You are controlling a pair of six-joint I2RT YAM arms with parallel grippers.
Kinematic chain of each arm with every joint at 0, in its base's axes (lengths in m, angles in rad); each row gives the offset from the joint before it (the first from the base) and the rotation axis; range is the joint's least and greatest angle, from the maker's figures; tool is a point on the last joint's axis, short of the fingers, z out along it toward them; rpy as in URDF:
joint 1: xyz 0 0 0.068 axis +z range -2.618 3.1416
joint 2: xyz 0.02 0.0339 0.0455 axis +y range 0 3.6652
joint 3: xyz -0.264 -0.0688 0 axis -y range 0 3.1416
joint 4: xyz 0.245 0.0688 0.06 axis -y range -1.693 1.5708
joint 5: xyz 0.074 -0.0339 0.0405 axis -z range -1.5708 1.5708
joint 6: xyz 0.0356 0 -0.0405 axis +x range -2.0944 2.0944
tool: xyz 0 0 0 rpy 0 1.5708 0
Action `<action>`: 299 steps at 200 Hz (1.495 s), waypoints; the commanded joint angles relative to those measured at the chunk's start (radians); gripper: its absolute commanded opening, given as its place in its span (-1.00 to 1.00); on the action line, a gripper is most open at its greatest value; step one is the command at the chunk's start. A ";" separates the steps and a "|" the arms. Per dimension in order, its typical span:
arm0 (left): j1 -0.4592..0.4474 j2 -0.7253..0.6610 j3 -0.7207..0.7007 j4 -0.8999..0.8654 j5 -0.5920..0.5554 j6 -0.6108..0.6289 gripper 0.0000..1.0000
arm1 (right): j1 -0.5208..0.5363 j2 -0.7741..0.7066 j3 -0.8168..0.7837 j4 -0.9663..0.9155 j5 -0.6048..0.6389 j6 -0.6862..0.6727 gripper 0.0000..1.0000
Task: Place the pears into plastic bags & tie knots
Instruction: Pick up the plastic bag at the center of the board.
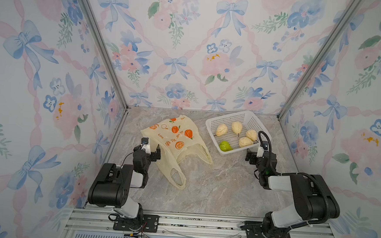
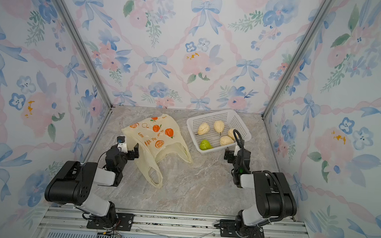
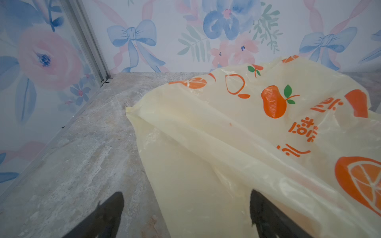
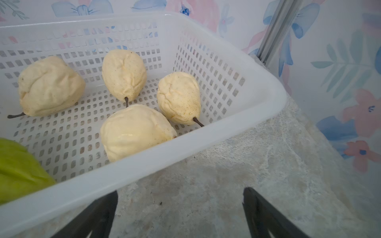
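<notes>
The pale-yellow plastic bag with orange fruit print lies flat on the marble table, its two loop handles loose toward the front. No knots are in view. Several cream pears and one green pear lie in the white basket. My left gripper is open over the bag's left edge, and both fingers are in plain view. My right gripper is open and empty over bare table just before the basket's near rim.
Flowered walls with aluminium corner posts close in the left, back and right. The basket stands at the back right, near the right wall. Bare marble lies between the two arms. A metal rail runs along the front edge.
</notes>
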 commanded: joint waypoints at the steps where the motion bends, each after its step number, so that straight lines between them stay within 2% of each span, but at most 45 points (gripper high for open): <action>1: -0.004 -0.003 0.011 0.020 0.010 0.021 0.96 | -0.009 -0.006 0.021 -0.007 -0.011 -0.008 0.92; 76: 0.002 -0.003 0.011 0.020 0.018 0.016 0.96 | -0.020 -0.006 0.021 -0.009 -0.033 -0.001 0.92; 84: 0.001 -0.003 0.011 0.021 0.018 0.017 0.96 | -0.009 -0.007 0.019 -0.005 -0.007 -0.005 0.92; 93: -0.004 -0.008 0.021 0.003 -0.007 0.016 0.96 | 0.019 -0.016 0.009 0.017 0.079 -0.011 0.92; 110: -0.019 -0.060 0.023 -0.043 -0.045 0.021 0.96 | 0.028 -0.085 -0.009 -0.004 0.089 -0.017 0.92; 140: -0.051 -0.221 0.025 -0.212 -0.184 0.014 0.96 | 0.056 -0.276 0.031 -0.280 0.081 -0.025 0.92; 158: -0.063 -0.346 0.041 -0.367 -0.245 -0.037 0.94 | 0.103 -0.372 0.061 -0.439 0.058 -0.038 0.92; 187: -0.065 -0.531 0.106 -0.680 -0.239 -0.190 0.90 | 0.182 -0.468 0.127 -0.675 -0.077 0.007 0.97; 203: -0.067 -0.606 0.135 -0.819 -0.185 -0.255 0.84 | 0.240 -0.482 0.158 -0.752 -0.134 0.060 1.00; 228: -0.076 -0.677 0.175 -0.944 -0.065 -0.304 0.77 | 0.395 -0.446 0.168 -0.745 -0.155 0.141 0.89; 252: -0.090 -0.688 0.230 -1.027 0.028 -0.315 0.72 | 0.594 -0.333 0.136 -0.588 0.025 0.241 0.81; 271: -0.116 -0.678 0.264 -1.059 0.065 -0.312 0.69 | 0.672 -0.179 0.141 -0.426 0.069 0.322 0.71; 299: -0.160 -0.659 0.302 -1.086 0.084 -0.295 0.67 | 0.744 0.036 0.215 -0.303 0.173 0.328 0.57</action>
